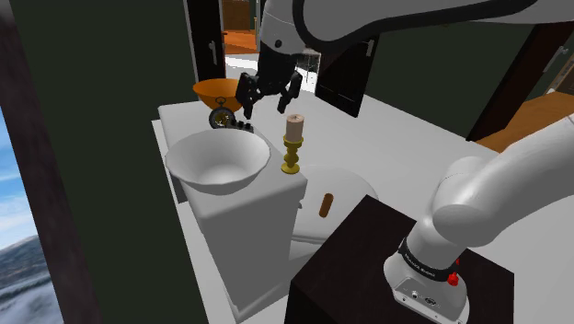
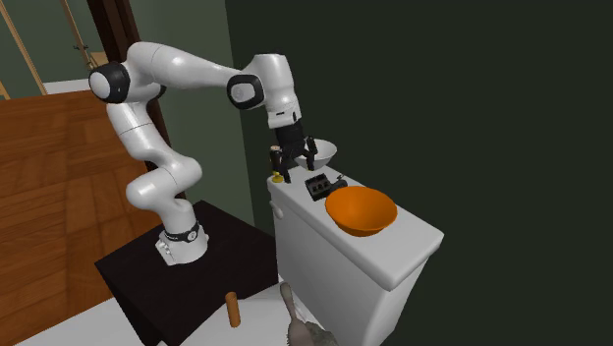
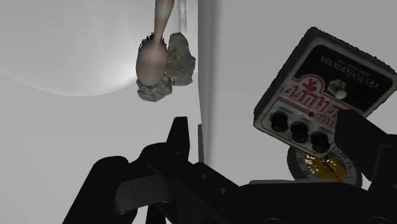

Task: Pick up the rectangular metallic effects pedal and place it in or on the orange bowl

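The effects pedal [image 3: 329, 77] is a dark-edged rectangular box with a pale labelled face and a row of black knobs. It lies on the white top [image 2: 398, 258] between the orange bowl [image 2: 361, 210] and a white bowl. My gripper [image 3: 273, 149] is open and hovers just above the pedal, which sits by one finger [image 3: 364, 141] without touching it. In the shoulder view the gripper [image 1: 265, 107] hangs over the pedal [image 1: 245, 123], with the orange bowl [image 1: 216, 90] right behind. From the second exterior view the gripper [image 2: 293, 162] is above the pedal [image 2: 319, 185].
A large white bowl [image 1: 218, 158] and a candle on a brass holder [image 1: 292, 143] stand nearer the stand. A small gold clock [image 1: 221, 117] sits beside the pedal. A brown cylinder [image 1: 325, 204] and a brush [image 2: 295, 324] lie lower down.
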Controlling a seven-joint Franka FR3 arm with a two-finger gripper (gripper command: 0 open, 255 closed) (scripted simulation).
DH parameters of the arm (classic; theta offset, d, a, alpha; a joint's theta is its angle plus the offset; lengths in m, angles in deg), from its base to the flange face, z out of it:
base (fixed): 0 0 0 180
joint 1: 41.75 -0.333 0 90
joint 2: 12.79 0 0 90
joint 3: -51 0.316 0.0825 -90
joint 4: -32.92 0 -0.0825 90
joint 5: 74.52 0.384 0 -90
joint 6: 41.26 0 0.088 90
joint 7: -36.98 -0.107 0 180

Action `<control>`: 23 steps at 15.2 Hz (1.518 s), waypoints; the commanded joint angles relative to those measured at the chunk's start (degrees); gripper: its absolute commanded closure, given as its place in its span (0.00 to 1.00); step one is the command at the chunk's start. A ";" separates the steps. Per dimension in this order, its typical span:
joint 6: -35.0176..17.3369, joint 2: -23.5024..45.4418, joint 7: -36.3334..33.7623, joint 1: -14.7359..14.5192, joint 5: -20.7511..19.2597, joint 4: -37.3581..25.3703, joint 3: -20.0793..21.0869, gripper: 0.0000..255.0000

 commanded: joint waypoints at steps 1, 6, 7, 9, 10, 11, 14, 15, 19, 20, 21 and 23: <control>-2.50 2.99 -4.09 0.78 -0.89 -2.40 2.40 0.00; -6.07 7.07 -8.91 1.94 -2.89 -4.71 5.26 0.00; -6.83 7.43 -9.02 2.02 -3.04 -4.30 5.36 0.00; -8.33 8.19 -9.25 2.20 -3.35 -3.50 5.56 0.00; -9.09 8.58 -9.37 2.29 -3.52 -3.12 5.66 0.00; -10.27 9.23 -9.58 2.44 -3.82 -2.54 5.84 0.00; -10.27 9.23 -9.58 2.44 -3.82 -2.54 5.83 0.00; -10.27 9.23 -9.58 2.44 -3.82 -2.54 5.83 0.00; -10.26 9.23 -9.58 2.44 -3.82 -2.55 5.83 0.00; -10.26 9.23 -9.58 2.44 -3.82 -2.55 5.83 1.00; -10.26 9.23 -9.58 2.44 -3.82 -2.55 5.83 1.00; -10.26 9.23 -9.58 2.44 -3.82 -2.55 5.83 1.00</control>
